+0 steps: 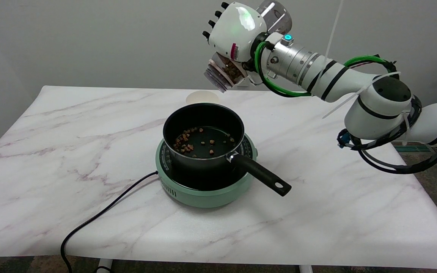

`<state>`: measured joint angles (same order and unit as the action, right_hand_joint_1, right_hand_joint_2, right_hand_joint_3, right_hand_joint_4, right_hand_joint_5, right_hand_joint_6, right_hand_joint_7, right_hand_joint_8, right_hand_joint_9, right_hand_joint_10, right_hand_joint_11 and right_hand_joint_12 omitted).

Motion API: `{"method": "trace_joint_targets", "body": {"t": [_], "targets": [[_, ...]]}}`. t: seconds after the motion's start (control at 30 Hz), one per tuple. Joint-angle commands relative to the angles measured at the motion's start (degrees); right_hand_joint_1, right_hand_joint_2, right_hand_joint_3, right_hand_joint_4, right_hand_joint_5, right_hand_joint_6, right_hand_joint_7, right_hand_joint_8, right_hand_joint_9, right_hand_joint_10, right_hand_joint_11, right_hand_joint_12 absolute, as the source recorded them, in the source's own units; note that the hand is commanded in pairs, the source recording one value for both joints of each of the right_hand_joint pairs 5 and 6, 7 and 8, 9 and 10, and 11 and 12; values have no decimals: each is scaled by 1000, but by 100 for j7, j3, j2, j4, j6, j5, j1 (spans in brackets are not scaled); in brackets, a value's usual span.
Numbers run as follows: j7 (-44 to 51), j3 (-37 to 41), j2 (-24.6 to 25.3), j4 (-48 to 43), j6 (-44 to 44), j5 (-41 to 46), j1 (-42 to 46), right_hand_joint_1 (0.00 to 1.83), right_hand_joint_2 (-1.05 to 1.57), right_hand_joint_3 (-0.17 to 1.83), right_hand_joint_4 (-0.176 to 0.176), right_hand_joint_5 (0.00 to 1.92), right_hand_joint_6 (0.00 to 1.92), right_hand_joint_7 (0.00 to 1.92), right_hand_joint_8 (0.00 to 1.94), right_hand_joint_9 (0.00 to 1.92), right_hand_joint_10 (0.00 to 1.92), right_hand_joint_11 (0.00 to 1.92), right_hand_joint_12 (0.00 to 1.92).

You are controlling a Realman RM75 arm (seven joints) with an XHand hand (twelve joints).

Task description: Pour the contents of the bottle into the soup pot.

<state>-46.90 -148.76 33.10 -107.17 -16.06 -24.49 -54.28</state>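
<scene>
My right hand (237, 32) is raised above the table's far side and grips a clear bottle (226, 74). The bottle is tipped steeply, its mouth pointing down and to the left, with brown pieces piled near the mouth. Its base sticks out above the hand. Below and slightly nearer sits the black soup pot (203, 134) on a green hotplate (203, 189). Several brown pieces lie scattered on the pot's bottom. The bottle's mouth hangs above the pot's far rim, well apart from it.
The pot's black handle (262, 175) points toward the lower right. A black cord (101, 216) runs from the hotplate to the table's front left edge. A pale round lid (202, 98) lies just behind the pot. The marble table (51, 151) stretches left and right.
</scene>
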Motion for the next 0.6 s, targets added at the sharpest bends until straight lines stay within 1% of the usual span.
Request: {"method": "trace_joint_targets", "body": {"t": [0.03, 0.2, 0.43, 0.6], "targets": [[-34, 20, -60, 11, -52, -105, 87, 1506, 524, 873, 0, 1433, 1433, 1339, 1339, 1181, 1181, 1029, 1029], [-194, -5, -70, 3, -52, 154, 247, 1508, 525, 883, 0, 1458, 1458, 1347, 1347, 1185, 1185, 1033, 1033], [-127, 9, -80, 20, -60, -32, 224, 1507, 527, 874, 0, 1461, 1461, 1347, 1347, 1186, 1186, 1031, 1031], [-178, -4, -92, 20, -67, 32, 372, 1506, 541, 868, 0, 1462, 1462, 1351, 1351, 1189, 1189, 1034, 1034]]}}
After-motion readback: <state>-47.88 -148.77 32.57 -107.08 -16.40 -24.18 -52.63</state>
